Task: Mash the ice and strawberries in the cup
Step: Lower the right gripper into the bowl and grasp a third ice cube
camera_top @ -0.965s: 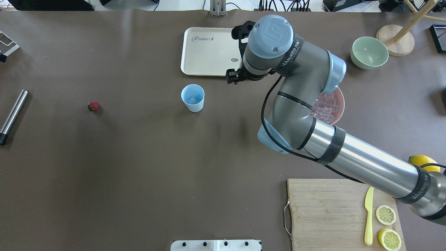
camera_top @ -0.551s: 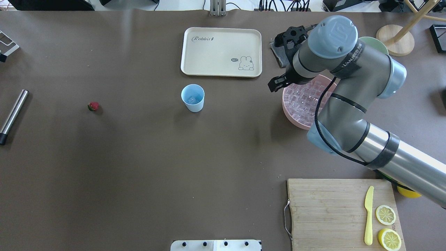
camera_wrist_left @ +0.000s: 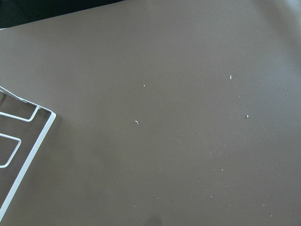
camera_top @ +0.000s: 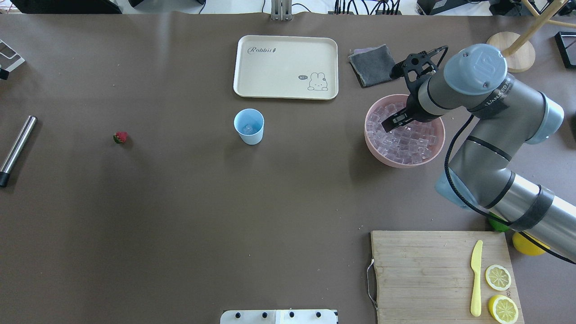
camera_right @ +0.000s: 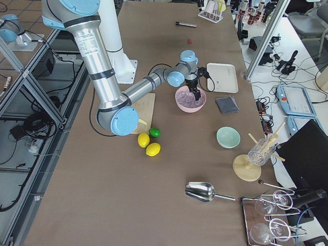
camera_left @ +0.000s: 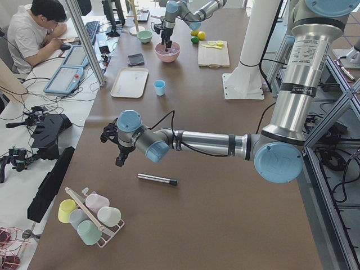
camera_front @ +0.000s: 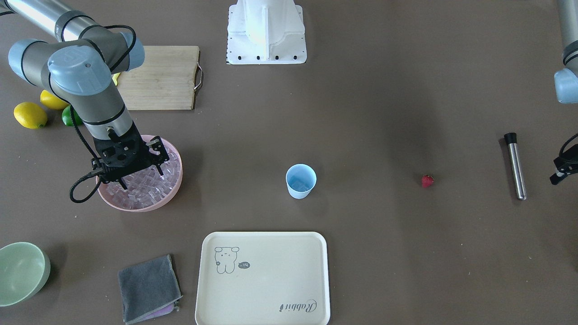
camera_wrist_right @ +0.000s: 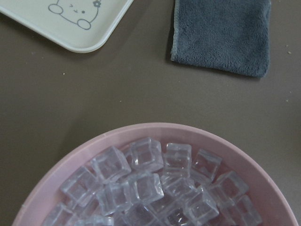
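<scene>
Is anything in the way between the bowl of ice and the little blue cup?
Nothing visible stands between the pink bowl and the cup. The right pincer hangs open directly above the ice.

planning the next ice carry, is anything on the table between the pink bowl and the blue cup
No: in the overhead view the table between pink bowl and cup is bare; the tray sits off that line.

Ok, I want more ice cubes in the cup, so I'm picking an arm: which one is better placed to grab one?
Right. The right pincer hangs open over the ice in the pink bowl, while the left pincer sits far off on the other side, near the metal muddler.
</scene>
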